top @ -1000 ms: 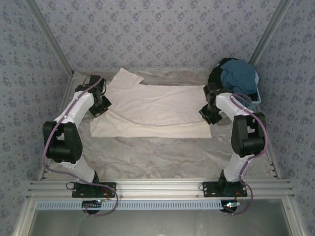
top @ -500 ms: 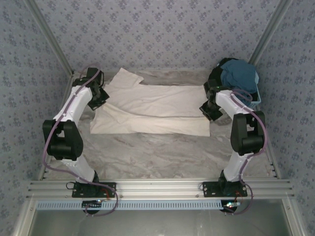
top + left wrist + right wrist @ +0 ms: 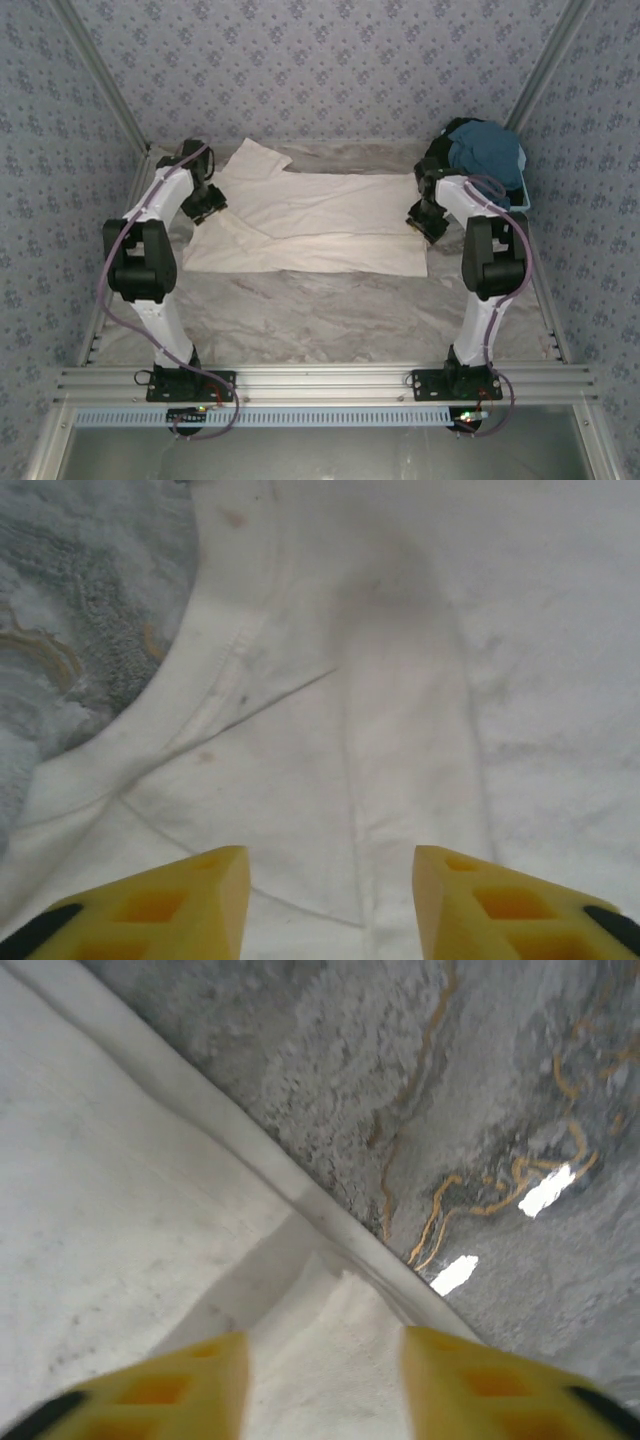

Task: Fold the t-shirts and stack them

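Note:
The cream-white t-shirt (image 3: pixel 310 225) lies flat across the middle of the table, folded lengthwise, one sleeve pointing to the far left. My left gripper (image 3: pixel 205 205) hangs over its left end. In the left wrist view the gripper (image 3: pixel 330 905) is open, with the collar seam (image 3: pixel 235 670) and flat cloth below the yellow fingers (image 3: pixel 190 900). My right gripper (image 3: pixel 428 222) is over the shirt's right edge. It is open too (image 3: pixel 325 1385), with a folded cloth corner (image 3: pixel 345 1310) lying loose between its fingers. The teal-blue t-shirt (image 3: pixel 487 155) and a black one (image 3: pixel 437 152) are heaped at the far right.
The heap sits in a light-blue basket (image 3: pixel 523 205) in the far right corner. The marbled grey table (image 3: pixel 330 310) has bare room between the shirt and the arm bases. Patterned walls close in on three sides.
Both grippers have gone from shut to open, letting go of the cream shirt. Both arms have stretched further from their bases, and the shirt's near edge lies slightly further back.

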